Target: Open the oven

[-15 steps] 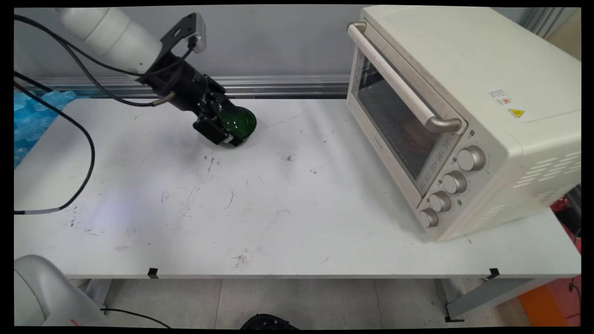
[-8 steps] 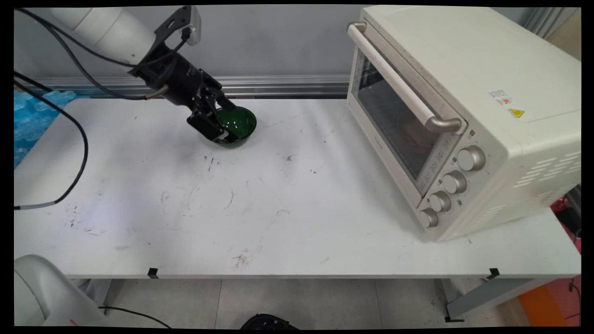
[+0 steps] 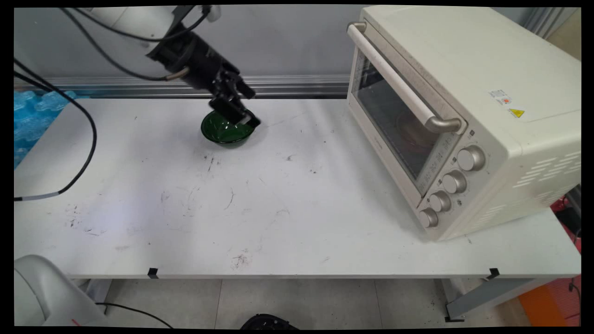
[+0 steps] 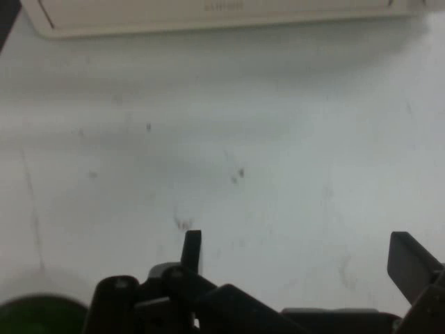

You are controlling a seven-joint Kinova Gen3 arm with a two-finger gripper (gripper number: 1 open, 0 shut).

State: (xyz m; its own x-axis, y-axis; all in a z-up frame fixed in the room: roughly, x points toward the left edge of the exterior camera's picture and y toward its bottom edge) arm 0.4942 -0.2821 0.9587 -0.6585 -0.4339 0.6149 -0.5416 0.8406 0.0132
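In the main view the black hand (image 3: 242, 111) hangs tilted over the far rim of a dark green bowl (image 3: 225, 130), which sits upright on the white counter (image 3: 278, 199) toward its far left, just in front of the wall rail; whether the fingers touch the rim cannot be told here. Well to the right a cream toaster oven (image 3: 464, 116) stands angled on the counter, door shut, with a long handle across the glass and 4 round knobs down its near right panel. A small white sticker with a red mark and a yellow triangle warning label sit on its top, and fine print runs beside the knobs, all too small to read. Black cables loop down at the left above crumpled blue plastic (image 3: 32, 116). In the hand view the hand (image 4: 299, 254) is spread wide, its 2 fingers (image 4: 192, 250) well apart with only scuffed counter (image 4: 278, 139) between them and nothing held. A sliver of the green bowl (image 4: 35, 316) shows at the lower left corner, and the oven's pale base (image 4: 208, 14) runs along the top edge, its lettering illegible.
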